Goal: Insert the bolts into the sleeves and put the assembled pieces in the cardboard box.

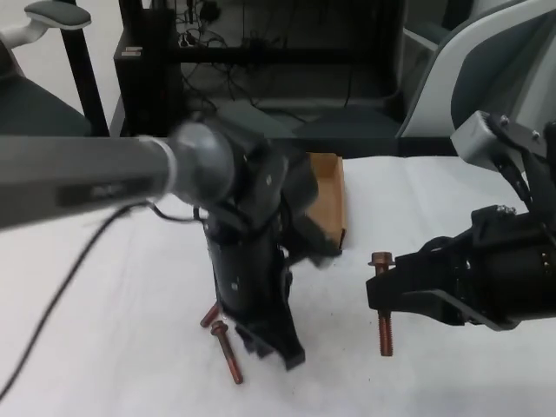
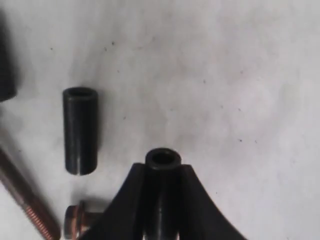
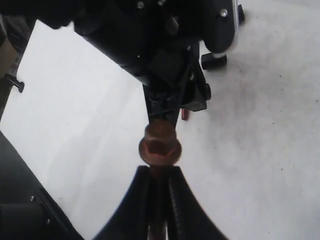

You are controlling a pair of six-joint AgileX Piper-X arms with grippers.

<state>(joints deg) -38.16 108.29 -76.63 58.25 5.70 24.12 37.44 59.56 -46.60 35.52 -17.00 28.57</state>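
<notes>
There are three bolts: one held bolt (image 1: 381,304) and two on the desk (image 1: 104,347), a near bolt (image 1: 228,352) and a part-hidden bolt (image 1: 209,314). There are three black sleeves, two lying sleeves (image 2: 80,131) and a gripped sleeve (image 2: 162,159). There is one cardboard box (image 1: 330,195). There are two grippers, the left gripper (image 2: 162,171) and the right gripper (image 3: 159,172).

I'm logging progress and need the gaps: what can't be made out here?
High view: the left arm covers most of the cardboard box; its contents are hidden.
Left wrist view: the sleeve in the left gripper and a loose bolt are cut off by the edge.
Right wrist view: the bolt in the right gripper shows its head; fingers hide most of the shank.
</notes>
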